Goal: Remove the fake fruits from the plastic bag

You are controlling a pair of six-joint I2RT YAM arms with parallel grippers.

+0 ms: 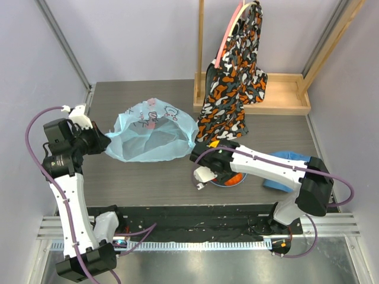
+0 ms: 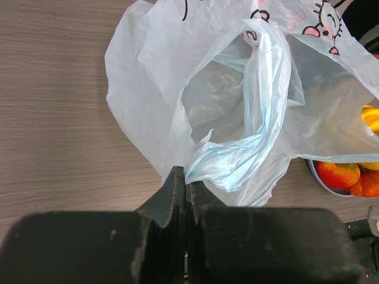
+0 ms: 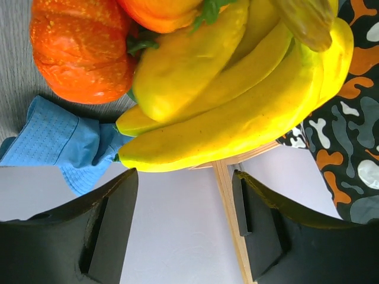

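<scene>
Item one, near left: the left end effector [image 2: 183, 180], jaws pressed together on a gathered fold at the edge of the plastic bag [image 2: 237, 106], which it holds at the bag's left side. Item two, near centre: the right end effector [image 3: 185, 177], jaws standing wide with nothing between the dark fingers [image 3: 112, 225], poised just short of the fake fruits; whether the fingertips touch them cannot be told. Item three: fake fruits, gathered together on a round pale-blue plate [image 2: 320, 179] on the grey wood-grain table [image 1: 148, 177], outside the bag and just beside its right edge. They comprise a yellow banana bunch [image 3: 237, 106], an orange ribbed fruit [image 3: 80, 53] touching the bananas, and a red round fruit [image 2: 337, 174] at the plate's rim. Item four: a solid blue cloth [image 3: 50, 139], crumpled, lying on the table to the right of the plate, partly under the right arm. Item five, mid-table: the plastic bag itself, translucent light blue with small pink cartoon prints, spread loosely with its mouth open toward the left end effector. Item six, far right: a wooden stand [image 1: 284, 97] with a shallow tray base and upright posts, from which hangs a patterned cloth [image 1: 234, 83] in black, orange and white, beside a pink hoop [image 1: 228, 35].
</scene>
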